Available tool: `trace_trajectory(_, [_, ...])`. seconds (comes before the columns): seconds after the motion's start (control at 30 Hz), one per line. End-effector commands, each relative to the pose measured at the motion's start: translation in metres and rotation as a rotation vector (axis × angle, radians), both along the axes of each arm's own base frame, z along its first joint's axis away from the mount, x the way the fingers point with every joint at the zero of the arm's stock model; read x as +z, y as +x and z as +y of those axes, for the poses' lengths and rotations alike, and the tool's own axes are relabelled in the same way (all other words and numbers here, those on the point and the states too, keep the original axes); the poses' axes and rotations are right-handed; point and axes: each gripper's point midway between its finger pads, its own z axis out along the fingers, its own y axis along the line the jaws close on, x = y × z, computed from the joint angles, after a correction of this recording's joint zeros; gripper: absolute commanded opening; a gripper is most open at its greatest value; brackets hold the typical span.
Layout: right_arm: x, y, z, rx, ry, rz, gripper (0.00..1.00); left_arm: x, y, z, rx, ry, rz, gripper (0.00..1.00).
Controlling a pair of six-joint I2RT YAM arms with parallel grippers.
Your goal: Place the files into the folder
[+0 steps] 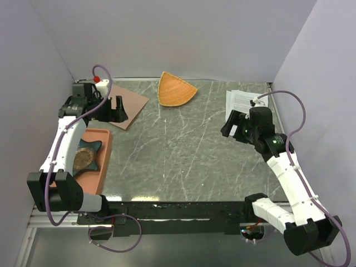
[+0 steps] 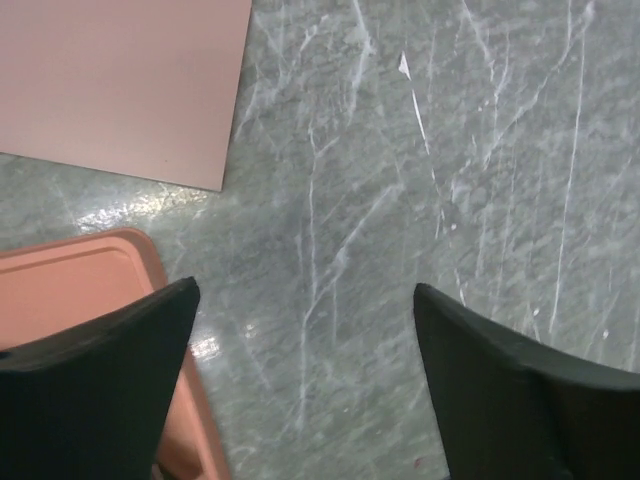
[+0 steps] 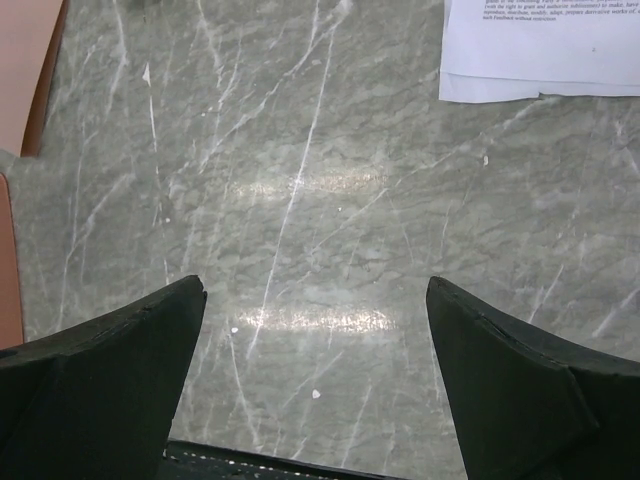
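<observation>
Flat folder [image 1: 133, 103] skewed — corner toward dish [image 1: 175, 90]; files [image 1: 240, 100] slightly tilted.

Top cam's looking down from high behind at the whole table [image 1: 183, 144]. Wrist cams are staring down close at it, left one sharing the folder [image 2: 120, 80] corner, right one the files [image 3: 545, 45].

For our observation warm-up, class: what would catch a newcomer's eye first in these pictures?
The bright orange fan-shaped dish at the far edge of the table stands out first. Then come the white files at far right and the reddish-brown folder at far left, well apart.
</observation>
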Motion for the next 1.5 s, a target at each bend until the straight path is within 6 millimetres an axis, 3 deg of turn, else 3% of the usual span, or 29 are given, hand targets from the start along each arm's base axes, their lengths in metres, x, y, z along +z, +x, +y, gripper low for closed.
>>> trace_trajectory(0.0, [0.014,-0.004,-0.001,0.005,0.003,-0.071,1.0,-0.01,0.013,-0.009,0.021,0.091,-0.049,0.99])
trace_trajectory(0.23, [0.009,-0.003,-0.006,-0.028,-0.012,-0.056,0.99,-0.041,0.025,-0.033,-0.037,0.231,-0.04,0.96])
trace_trajectory(0.37, [0.011,-0.002,-0.005,-0.032,-0.006,-0.053,0.99,-0.077,0.034,-0.041,-0.036,0.347,0.03,0.96])
trace_trajectory(0.4, [0.012,-0.002,-0.005,-0.031,-0.004,-0.052,0.99,-0.078,0.041,-0.034,0.008,0.415,0.003,0.96])
trace_trajectory(0.47, [0.013,-0.001,-0.003,-0.029,0.004,-0.054,0.99,-0.095,0.038,-0.038,0.011,0.537,-0.011,0.96])
trace_trajectory(0.53, [0.015,-0.001,-0.002,-0.027,0.013,-0.056,0.99,-0.101,0.041,-0.028,0.067,0.666,-0.06,0.96])
trace_trajectory(0.57, [0.016,0.0,-0.001,-0.029,0.016,-0.06,0.99,-0.104,0.04,-0.033,0.044,0.708,-0.08,0.96])
trace_trajectory(0.67, [0.017,-0.002,0.006,-0.004,0.044,-0.064,0.99,-0.112,0.043,-0.031,0.053,0.782,-0.102,0.96])
trace_trajectory(0.87, [0.017,-0.005,0.009,0.004,0.071,-0.079,0.94,-0.109,0.063,-0.017,0.162,0.944,-0.202,0.99])
trace_trajectory(0.97, [0.018,-0.005,0.008,0.0,0.07,-0.079,0.9,-0.119,0.068,-0.012,0.169,1.014,-0.193,0.99])
trace_trajectory(1.13, [0.022,-0.006,0.008,-0.006,0.069,-0.08,0.87,-0.146,0.073,-0.014,0.147,1.063,-0.162,0.99])
trace_trajectory(1.47, [0.035,-0.009,0.008,-0.004,0.085,-0.115,0.81,-0.151,0.091,-0.012,0.171,1.129,-0.188,0.98])
